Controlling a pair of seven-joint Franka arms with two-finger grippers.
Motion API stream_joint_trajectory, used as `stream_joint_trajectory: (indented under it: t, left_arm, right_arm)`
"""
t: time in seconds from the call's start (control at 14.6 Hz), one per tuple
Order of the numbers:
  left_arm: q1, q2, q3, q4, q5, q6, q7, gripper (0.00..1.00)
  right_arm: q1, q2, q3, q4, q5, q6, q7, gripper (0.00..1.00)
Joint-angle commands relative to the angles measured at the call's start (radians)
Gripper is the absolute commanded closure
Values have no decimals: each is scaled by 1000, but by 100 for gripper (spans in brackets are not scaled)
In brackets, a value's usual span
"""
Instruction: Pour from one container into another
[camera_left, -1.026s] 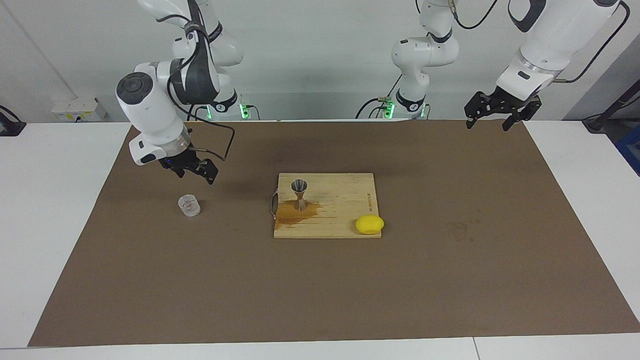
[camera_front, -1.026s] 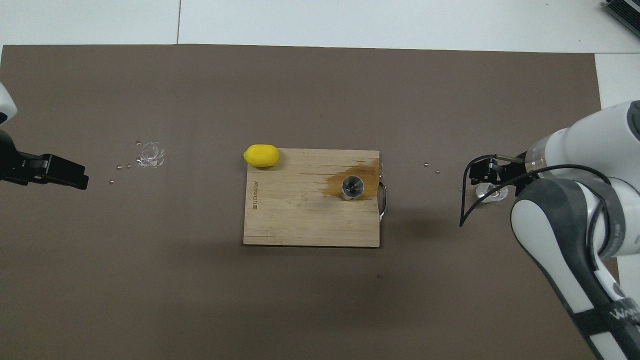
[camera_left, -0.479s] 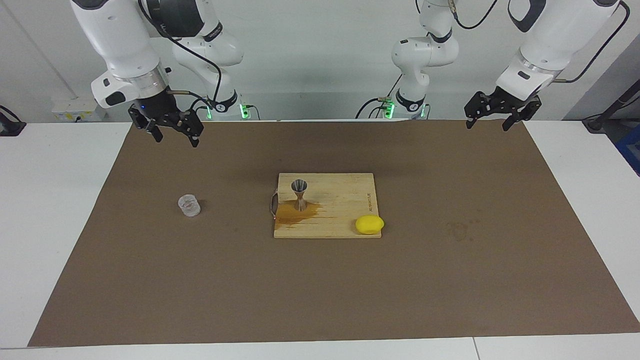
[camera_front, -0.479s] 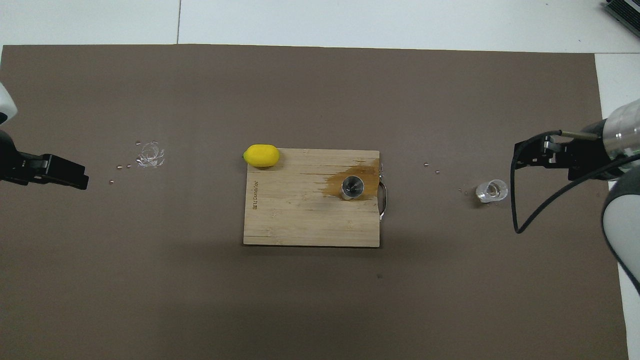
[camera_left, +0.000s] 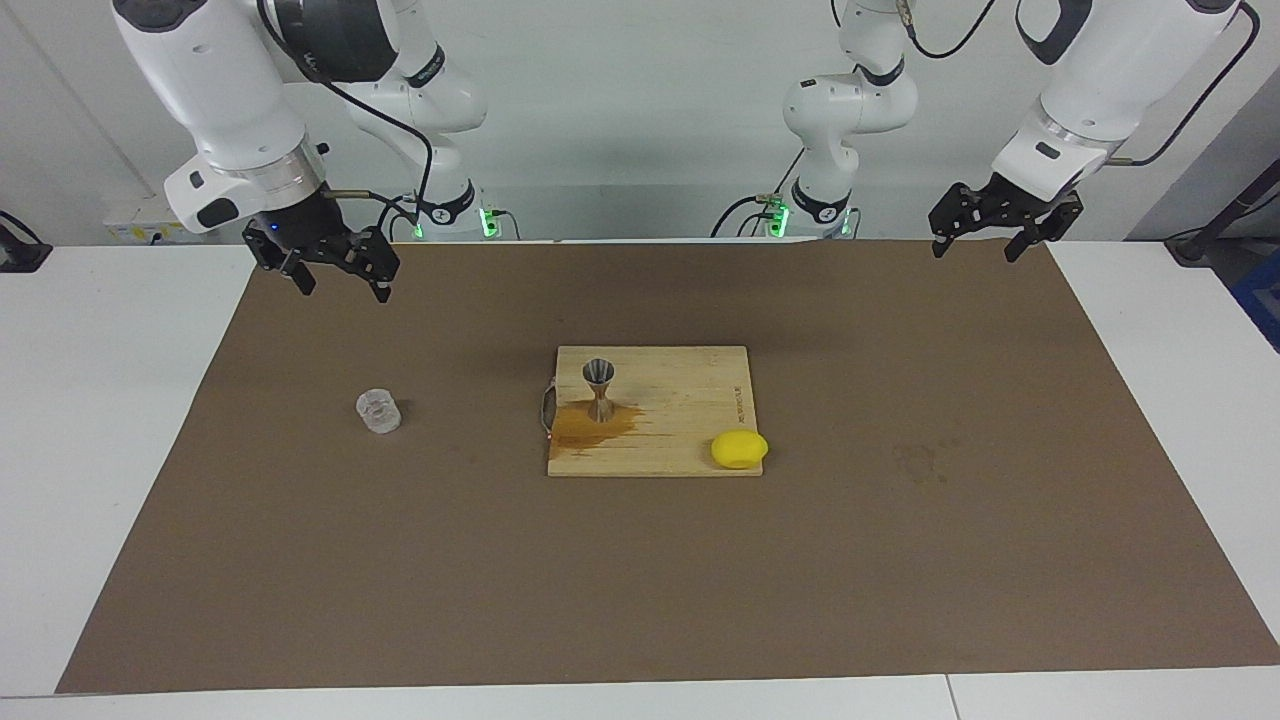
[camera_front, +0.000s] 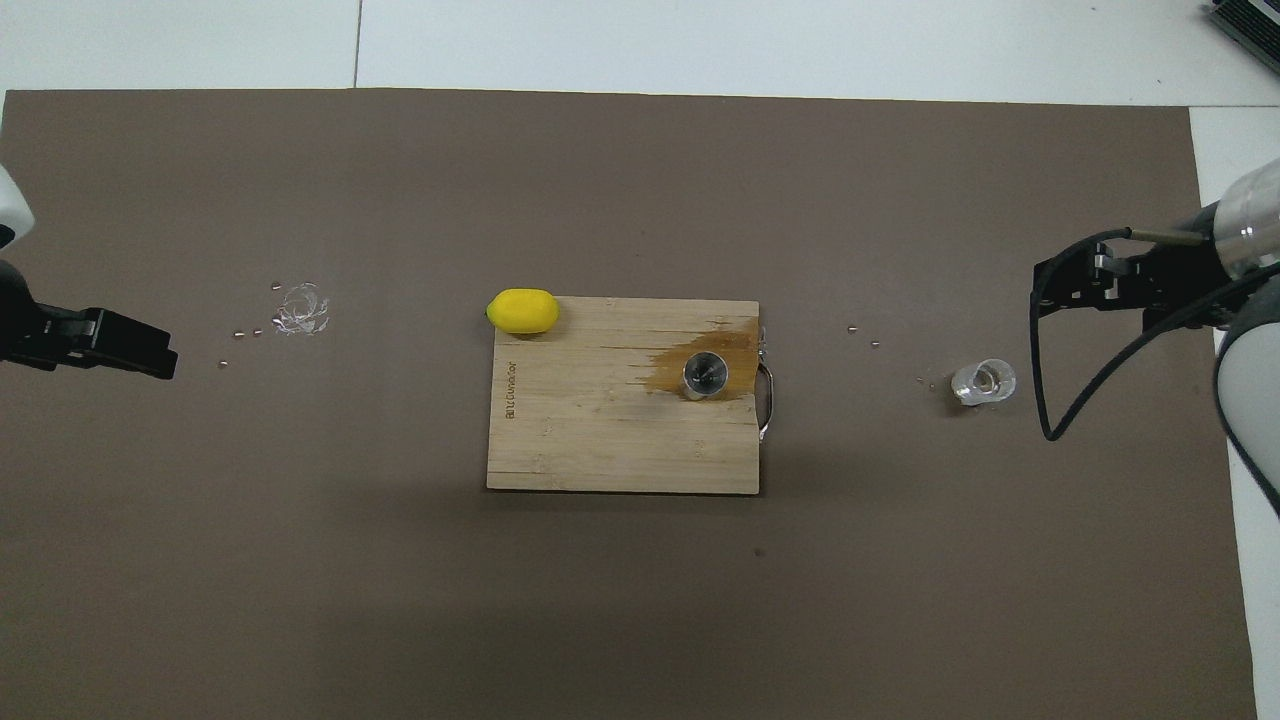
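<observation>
A: Now, where are the vessels?

B: Glass cup (camera_left: 378, 411) stands upright on the brown mat (camera_left: 900, 560), centre-left of the facing frame, mouth up, long axis vertical. Jigger (camera_left: 599, 388) stands upright on the wooden board (camera_left: 690, 400) at frame centre, axis vertical, open cone up, its foot in a brown wet patch (camera_left: 590, 427). Lemon (camera_left: 739, 449) sits at the board's lower right corner.

A: Grippers?

B: Right gripper (camera_left: 337, 273) hangs in the air at upper left, over the mat's edge, fingers apart, holding nothing. Left gripper (camera_left: 978, 243) waits at upper right, fingers apart, empty. Cup and jigger are well apart.
</observation>
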Motion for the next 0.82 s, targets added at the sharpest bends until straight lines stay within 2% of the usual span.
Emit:
stream_joint_trajectory:
  t: [0.0, 0.27, 0.55, 0.75]
  left_arm:
    - [6, -12, -7, -8, 15, -5, 1, 0]
    - [6, -10, -7, -8, 15, -5, 1, 0]
    - [6, -10, -7, -8, 15, -5, 1, 0]
    - [6, -10, -7, -8, 15, -5, 1, 0]
  right_arm:
    - [-16, 6, 9, 22, -25, -26, -49, 0]
    - [-14, -11, 7, -6, -25, -51, -124, 0]
    - [-8, -17, 7, -13, -28, -69, -109, 0]
    - [-2, -79, 7, -102, -28, -52, -68, 0]
